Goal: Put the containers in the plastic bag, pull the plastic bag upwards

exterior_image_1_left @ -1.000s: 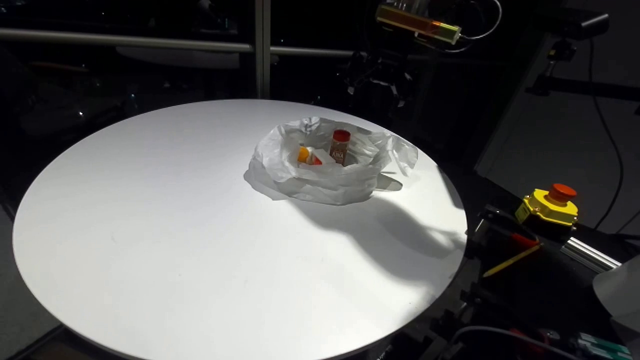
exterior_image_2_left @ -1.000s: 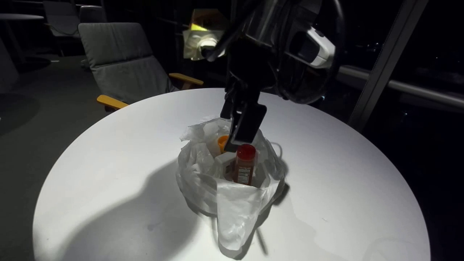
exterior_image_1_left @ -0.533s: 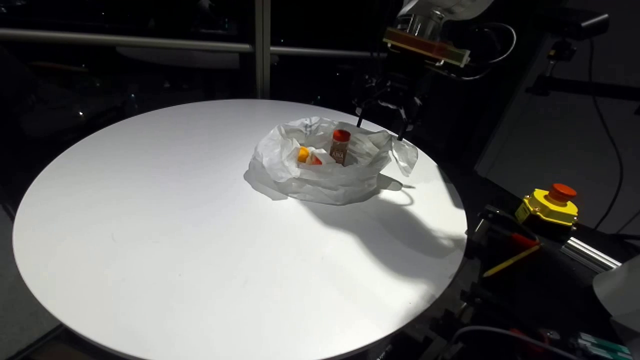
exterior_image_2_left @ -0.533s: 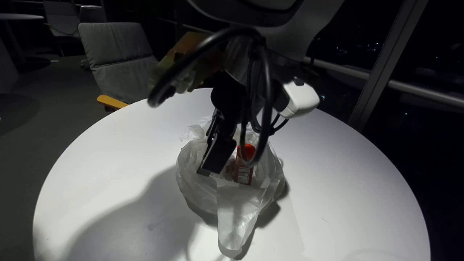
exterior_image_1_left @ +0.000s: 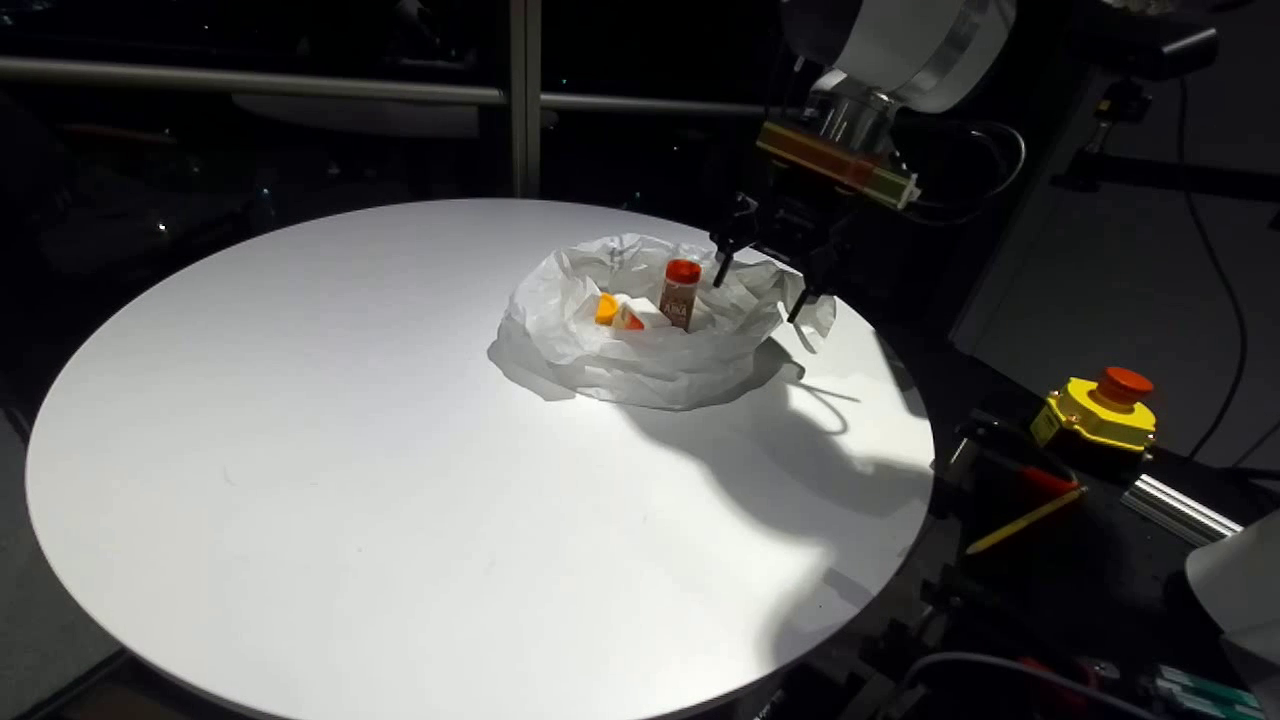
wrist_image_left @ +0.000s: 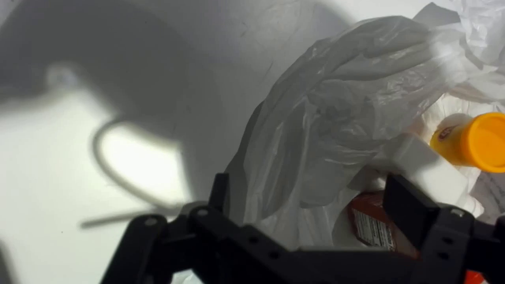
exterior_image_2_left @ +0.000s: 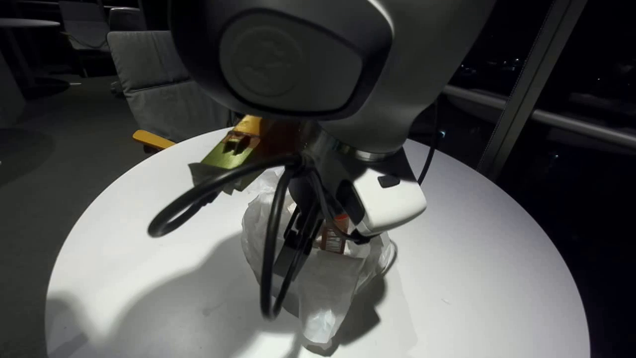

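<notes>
I have the white-and-grey robot arm [exterior_image_1_left: 915,45] reaching over the round white table [exterior_image_1_left: 350,450], wrist bent so the black two-finger gripper [exterior_image_1_left: 756,302] points down. Its jaws stand wide apart and straddle the rim of the crumpled, translucent white plastic bag [exterior_image_1_left: 650,375]; I can't tell whether either touches the film. My wrist view looks down on the lid of the small orange tub [wrist_image_left: 487,142], which the arm hides in an exterior view where a long film flap [exterior_image_2_left: 323,308] hangs outward. The slim, red-capped orange-brown bottle [exterior_image_1_left: 679,300] stands nearly upright, cap on top; the flat grey-white rectangular box [wrist_image_left: 438,173] sits between bottle and tub, its long edge slanting across the wrist view. All three are inside the bag, whose mouth opens upward.
</notes>
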You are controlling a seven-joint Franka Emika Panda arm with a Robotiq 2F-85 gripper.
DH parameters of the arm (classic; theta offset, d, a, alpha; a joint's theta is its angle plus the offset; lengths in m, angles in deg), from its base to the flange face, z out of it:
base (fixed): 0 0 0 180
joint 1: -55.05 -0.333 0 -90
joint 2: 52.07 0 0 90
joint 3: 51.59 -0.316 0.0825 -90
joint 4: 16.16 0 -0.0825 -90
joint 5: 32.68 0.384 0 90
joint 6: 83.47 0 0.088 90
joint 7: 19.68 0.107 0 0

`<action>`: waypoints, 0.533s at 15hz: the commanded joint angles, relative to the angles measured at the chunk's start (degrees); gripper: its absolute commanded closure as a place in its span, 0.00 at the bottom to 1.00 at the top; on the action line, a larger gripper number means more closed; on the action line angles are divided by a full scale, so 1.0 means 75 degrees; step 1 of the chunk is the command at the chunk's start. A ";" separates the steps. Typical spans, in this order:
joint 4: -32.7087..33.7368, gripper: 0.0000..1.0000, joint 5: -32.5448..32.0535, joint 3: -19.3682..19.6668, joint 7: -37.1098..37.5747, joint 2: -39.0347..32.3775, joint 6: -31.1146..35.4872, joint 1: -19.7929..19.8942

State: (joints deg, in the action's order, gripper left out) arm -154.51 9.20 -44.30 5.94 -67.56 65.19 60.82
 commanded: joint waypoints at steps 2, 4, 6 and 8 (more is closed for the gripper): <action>-0.0367 0.25 0.1084 -0.0265 -0.0516 0.0029 0.1634 0.0029; -0.0296 0.42 0.1634 -0.0428 -0.0849 -0.0110 0.2171 0.0072; -0.0200 0.56 0.2049 -0.0578 -0.1185 -0.0244 0.2528 0.0086; -0.0104 0.71 0.2454 -0.0726 -0.1483 -0.0341 0.2792 0.0119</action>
State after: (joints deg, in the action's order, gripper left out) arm -156.63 22.99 -47.57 -1.45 -69.08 82.50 60.81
